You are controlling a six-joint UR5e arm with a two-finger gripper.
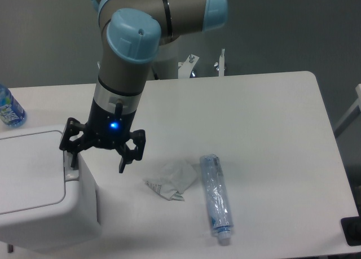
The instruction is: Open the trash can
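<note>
Gripper [97, 160] poised at the right edge of the bin [42, 194], lid shut.

The bin was set at the table's [254, 118] lower left corner, its flat lid [28, 171] lying closed. The gripper was pointed downward with its fingers spread wide apart; one finger [69, 154] was placed at the grey tab [71, 171] by the lid's right edge, the other hung clear of the bin over the table. A crumpled wrapper [172, 180] and a flattened bottle [216, 198] were seen to the right, and another bottle [9, 108] behind the bin.
</note>
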